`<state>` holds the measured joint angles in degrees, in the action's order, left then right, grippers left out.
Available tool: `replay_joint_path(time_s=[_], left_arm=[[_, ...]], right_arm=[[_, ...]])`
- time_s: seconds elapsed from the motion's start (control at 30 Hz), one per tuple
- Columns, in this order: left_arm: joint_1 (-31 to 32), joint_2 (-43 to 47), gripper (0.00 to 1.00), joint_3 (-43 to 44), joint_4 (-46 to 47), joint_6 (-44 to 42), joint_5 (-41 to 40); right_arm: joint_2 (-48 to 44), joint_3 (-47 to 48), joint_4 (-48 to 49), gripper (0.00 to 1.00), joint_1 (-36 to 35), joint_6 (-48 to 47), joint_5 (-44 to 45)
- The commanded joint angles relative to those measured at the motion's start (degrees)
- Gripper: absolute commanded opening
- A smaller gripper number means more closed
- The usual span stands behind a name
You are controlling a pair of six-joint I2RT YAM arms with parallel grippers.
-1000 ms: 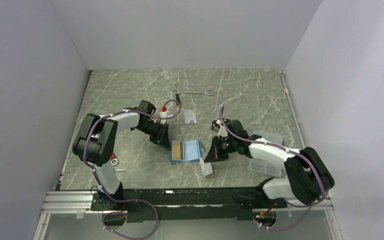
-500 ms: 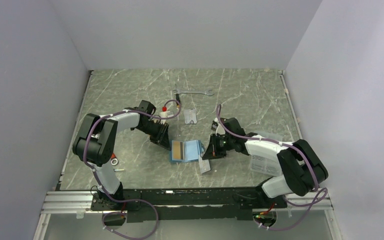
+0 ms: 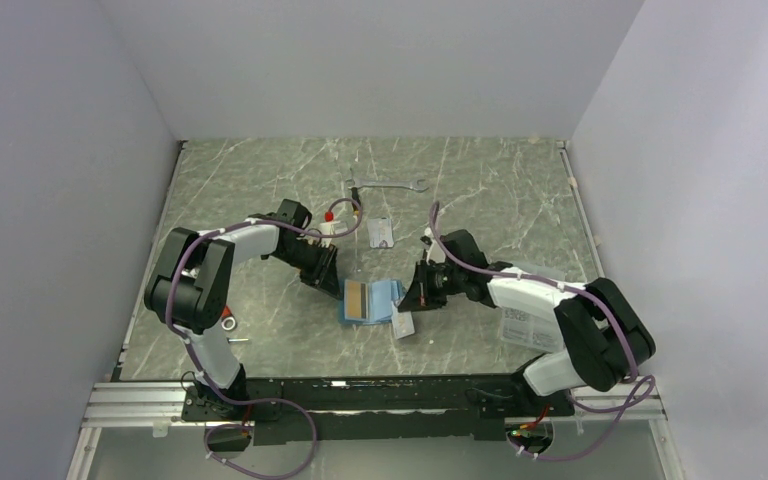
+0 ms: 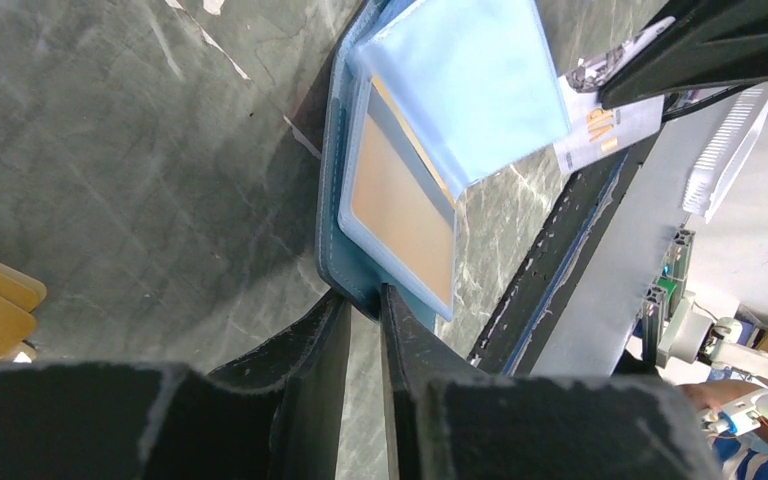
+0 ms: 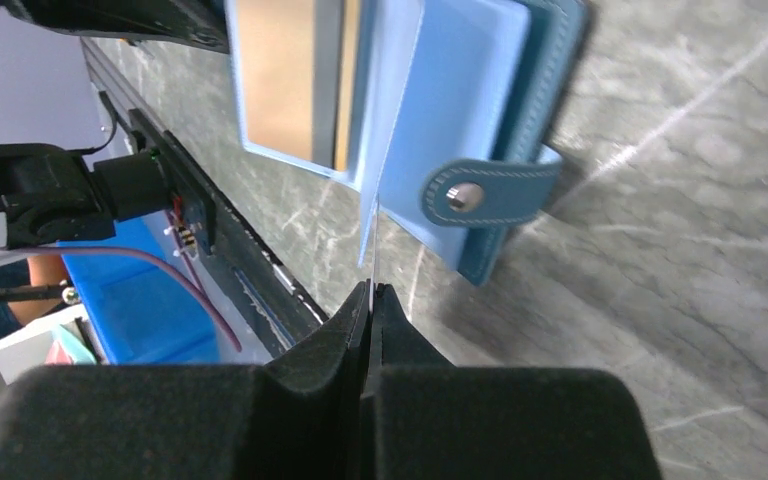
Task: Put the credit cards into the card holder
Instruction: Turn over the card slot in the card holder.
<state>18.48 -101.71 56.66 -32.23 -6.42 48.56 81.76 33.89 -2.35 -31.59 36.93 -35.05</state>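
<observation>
The card holder (image 3: 378, 293) lies open mid-table, teal outside with pale blue pockets. An orange-gold credit card (image 3: 356, 299) sits in its left pocket (image 4: 400, 200). My left gripper (image 3: 334, 285) has hold of the holder's teal left edge (image 4: 335, 200), fingertips pinching it (image 4: 363, 295). My right gripper (image 3: 415, 293) is shut on a second thin card (image 3: 402, 323), pale with printed marks (image 4: 605, 120). In the right wrist view this card (image 5: 371, 262) shows edge-on just past the jaws (image 5: 371, 288), against a raised pale sleeve, beside the snap tab (image 5: 485, 190).
A metal wrench (image 3: 387, 185) lies at the back. A small clear printed packet (image 3: 381, 232) lies behind the holder, and a red-capped item (image 3: 328, 220) stands by the left wrist. Clear plastic packages (image 3: 530, 322) lie under the right arm. A small metal ring (image 3: 229, 322) sits front left.
My right gripper has carried its card left, up to the holder's right edge. The holder's right flap has lifted. The left gripper has kept its hold in place.
</observation>
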Motion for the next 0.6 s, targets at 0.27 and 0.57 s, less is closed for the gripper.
replay_joint_path(time_s=[0.27, 0.57], left_arm=[[0.2, 2.8, 0.29, 3.3, -2.5, -3.2, 0.2], [-0.2, 3.9, 0.30, 5.2, -8.7, -12.0, -0.9]], right_arm=[[7.0, 9.0, 6.6, 0.00, -2.9, 1.1, -1.9], [13.8, 14.9, 7.2, 0.00, -4.5, 0.7, -2.7]])
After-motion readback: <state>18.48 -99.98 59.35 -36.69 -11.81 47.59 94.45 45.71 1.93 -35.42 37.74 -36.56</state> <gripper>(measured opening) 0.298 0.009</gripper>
